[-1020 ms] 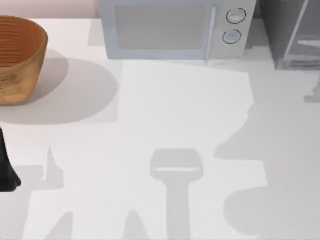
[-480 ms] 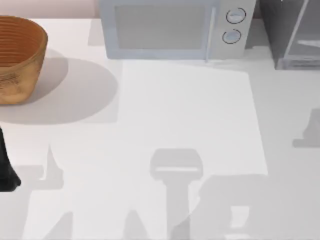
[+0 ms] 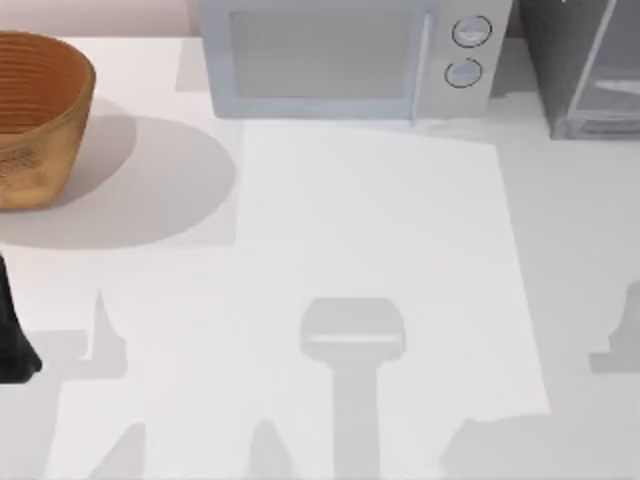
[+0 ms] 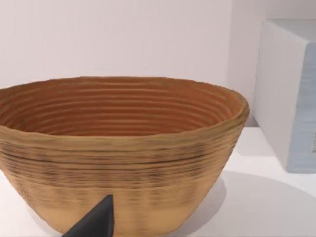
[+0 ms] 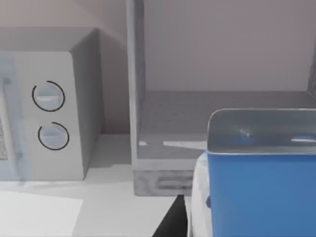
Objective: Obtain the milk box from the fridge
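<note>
With the fridge (image 5: 217, 123) behind it — the milk box (image 5: 256, 192) looms close.

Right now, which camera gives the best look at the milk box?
The right wrist view: the milk box sits close up, its blue side facing the camera, before the fridge. The top view has the fridge's corner; the left wrist view faces the basket.

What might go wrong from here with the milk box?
1. The milk box sits close by the right gripper, before the open fridge; its hold is hidden, so it may slip.
2. The microwave stands beside the fridge; a sideways swing might clip it.
The left arm is parked at the table's left edge.
</note>
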Controlling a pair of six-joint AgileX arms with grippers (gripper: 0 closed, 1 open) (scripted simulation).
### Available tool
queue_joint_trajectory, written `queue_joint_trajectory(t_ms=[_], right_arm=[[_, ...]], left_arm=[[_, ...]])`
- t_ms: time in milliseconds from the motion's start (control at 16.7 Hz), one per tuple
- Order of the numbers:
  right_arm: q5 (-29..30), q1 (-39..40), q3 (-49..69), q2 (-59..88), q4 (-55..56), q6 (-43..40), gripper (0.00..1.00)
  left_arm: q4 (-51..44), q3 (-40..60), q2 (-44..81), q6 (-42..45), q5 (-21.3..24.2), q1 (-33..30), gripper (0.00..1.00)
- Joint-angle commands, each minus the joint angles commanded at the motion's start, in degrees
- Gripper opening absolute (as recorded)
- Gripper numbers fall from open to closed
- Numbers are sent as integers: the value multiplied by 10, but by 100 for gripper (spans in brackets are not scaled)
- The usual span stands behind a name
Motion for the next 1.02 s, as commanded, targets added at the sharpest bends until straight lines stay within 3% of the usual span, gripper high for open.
queue_joint_trajectory(t_ms=[600,1020], right_arm=[[5,7,-12,-36,-27,0,0],[-50,14,17,146,128,3,0]], left_arm=[[0,0,0,0,0,0,100],[0,0,0,0,0,0,100]])
